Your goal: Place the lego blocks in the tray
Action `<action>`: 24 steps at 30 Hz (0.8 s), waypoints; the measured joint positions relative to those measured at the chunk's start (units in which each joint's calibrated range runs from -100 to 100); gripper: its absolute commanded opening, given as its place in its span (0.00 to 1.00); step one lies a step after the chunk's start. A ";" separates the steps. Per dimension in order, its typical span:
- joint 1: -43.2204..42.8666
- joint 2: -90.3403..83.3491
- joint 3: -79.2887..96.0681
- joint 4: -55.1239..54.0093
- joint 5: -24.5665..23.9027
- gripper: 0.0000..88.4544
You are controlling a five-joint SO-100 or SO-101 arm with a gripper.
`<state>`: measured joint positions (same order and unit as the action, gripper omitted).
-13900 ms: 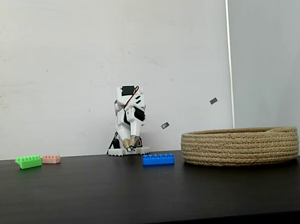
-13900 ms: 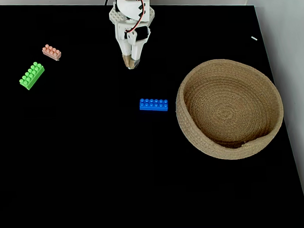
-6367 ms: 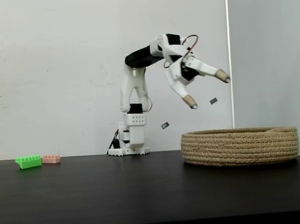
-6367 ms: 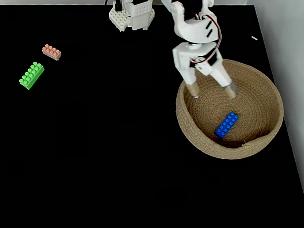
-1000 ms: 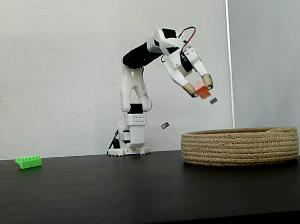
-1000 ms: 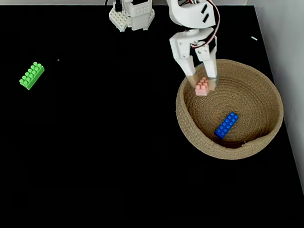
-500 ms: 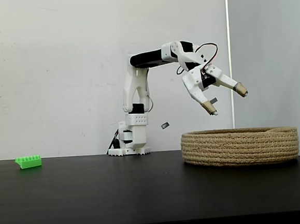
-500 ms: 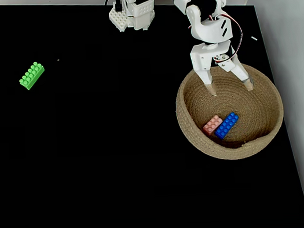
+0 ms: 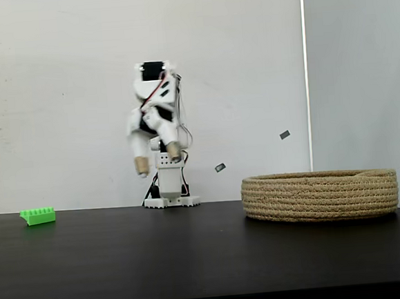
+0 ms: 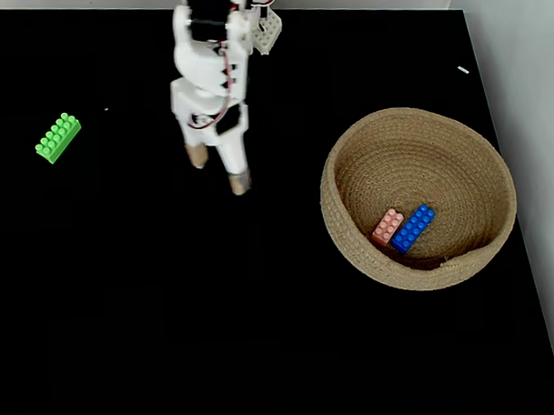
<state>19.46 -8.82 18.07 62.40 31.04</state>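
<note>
Tray: wide shallow round basket of coiled tan rope [image 10: 348,146], right of frame
Inside it: long blue studded brick [image 10: 412,227] touching small pale pink brick [image 10: 387,225]
Green brick [image 10: 57,137]: upper left, on black counter [image 10: 171,311]
Claw [image 10: 218,169]: white, spread apart, empty, upper centre

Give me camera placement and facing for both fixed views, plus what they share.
A fixed view: table height at the front edge, facing the back wall; whole white arm, open gripper, coiled tan rope basket side-on.
A fixed view: overhead, looking down on the black table; arm, gripper, pale pink brick beside long blue brick in the basket.
Both show: bright green brick, arm, basket.
</note>
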 measured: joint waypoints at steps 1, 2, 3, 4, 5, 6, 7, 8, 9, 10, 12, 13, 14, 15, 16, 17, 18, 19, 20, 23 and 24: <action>3.18 0.00 0.53 0.00 2.25 0.35; 6.11 0.00 0.88 0.00 4.05 0.36; 8.79 0.00 1.15 0.00 6.40 0.36; 11.16 0.00 1.15 0.00 8.74 0.37; 13.36 0.00 1.15 0.00 10.79 0.37; 15.31 0.00 1.15 0.00 13.14 0.38; 17.02 -0.08 1.15 0.00 15.09 0.38; 18.49 -0.08 1.15 0.00 17.05 0.38; 19.79 -0.08 1.15 0.00 18.75 0.38; 20.77 -0.08 1.15 0.00 20.32 0.37; 22.39 -0.08 1.15 0.00 22.91 0.38; 23.05 -0.08 1.15 0.08 24.03 0.38; 23.53 -0.08 0.97 0.41 25.15 0.38; 24.19 0.17 0.44 0.65 26.47 0.38; 24.92 0.68 -0.27 0.65 27.30 0.38; 25.81 1.44 -1.06 0.65 28.18 0.38; 26.63 2.29 -1.77 0.65 28.96 0.38; 27.52 3.22 -2.47 0.65 29.60 0.38; 28.42 4.33 -3.09 0.65 30.18 0.38; 30.78 7.63 -5.66 0.65 31.36 0.38; 31.51 8.74 -6.54 0.65 31.65 0.39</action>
<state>50.98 -0.08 11.53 63.05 62.69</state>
